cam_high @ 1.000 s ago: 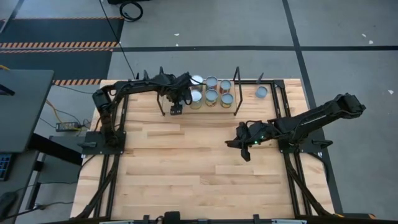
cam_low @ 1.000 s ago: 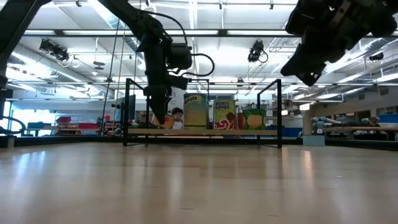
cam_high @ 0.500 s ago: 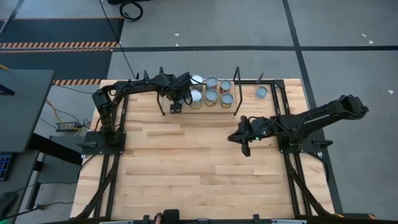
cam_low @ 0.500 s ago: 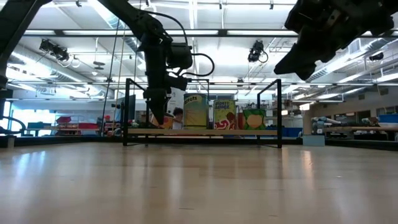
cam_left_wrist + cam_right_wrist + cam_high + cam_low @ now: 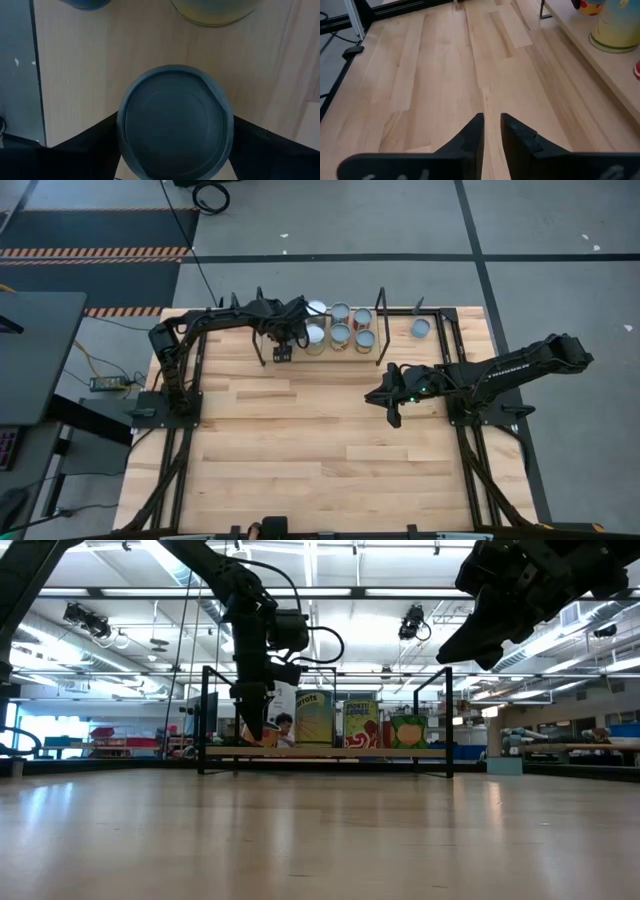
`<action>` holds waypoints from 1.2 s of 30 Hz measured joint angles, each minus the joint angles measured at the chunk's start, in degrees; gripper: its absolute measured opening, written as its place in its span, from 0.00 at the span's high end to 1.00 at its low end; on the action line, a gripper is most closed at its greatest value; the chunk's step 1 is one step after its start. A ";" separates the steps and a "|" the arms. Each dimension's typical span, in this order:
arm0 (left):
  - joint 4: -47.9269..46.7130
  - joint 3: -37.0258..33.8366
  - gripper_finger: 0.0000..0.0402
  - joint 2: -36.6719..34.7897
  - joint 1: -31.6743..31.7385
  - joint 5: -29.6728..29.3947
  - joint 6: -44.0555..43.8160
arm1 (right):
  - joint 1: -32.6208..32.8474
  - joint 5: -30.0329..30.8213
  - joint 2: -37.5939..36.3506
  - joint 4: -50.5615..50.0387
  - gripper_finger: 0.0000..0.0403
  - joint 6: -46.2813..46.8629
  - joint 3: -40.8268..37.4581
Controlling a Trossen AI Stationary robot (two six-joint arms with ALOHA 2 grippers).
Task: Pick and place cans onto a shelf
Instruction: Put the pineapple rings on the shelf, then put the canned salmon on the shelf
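The shelf (image 5: pixel 330 752) stands along the table's far edge, and several cans (image 5: pixel 340 333) with pale round tops stand on it in two rows. My left gripper (image 5: pixel 284 343) reaches down at the shelf's left end with one more can (image 5: pixel 175 120) between its fingers. In the low view this can (image 5: pixel 267 736) shows a reddish label just behind the gripper. A lone can (image 5: pixel 421 328) stands on the table right of the shelf. My right gripper (image 5: pixel 491 125) hovers over the table's right middle, its fingers a narrow gap apart with nothing between them. My left gripper has the can between its two fingers (image 5: pixel 85 150), one on each side of the round wall just under the rim (image 5: pixel 121 125). The fingers come from above, pointing steeply down. The can is upright at the shelf board's left end; whether its bottom rests there cannot be told.
Black upright posts (image 5: pixel 379 330) rise at the shelf's ends. The wide wooden tabletop (image 5: pixel 300 450) in front of the shelf is bare. In the right wrist view the shelf's front edge (image 5: pixel 590 65) and a yellow-labelled can (image 5: pixel 620 25) lie ahead of my right gripper.
My right gripper has swung a little toward the table's far edge and turned slightly, staying above the table. My left gripper and its can have kept still.
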 joint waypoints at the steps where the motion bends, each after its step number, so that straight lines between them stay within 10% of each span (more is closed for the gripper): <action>1: 0.02 0.00 0.23 -0.01 0.10 -0.02 -0.06 | 0.00 0.00 0.00 0.00 0.82 -0.01 0.00; 23: -0.42 0.00 0.11 -0.73 -0.04 -4.24 -0.37 | -1.79 -1.87 0.00 -0.52 0.82 -0.38 0.22; 36: -1.64 0.02 0.11 -17.41 -2.45 -5.39 -14.07 | -11.56 11.39 -0.04 -47.52 0.69 -8.65 22.78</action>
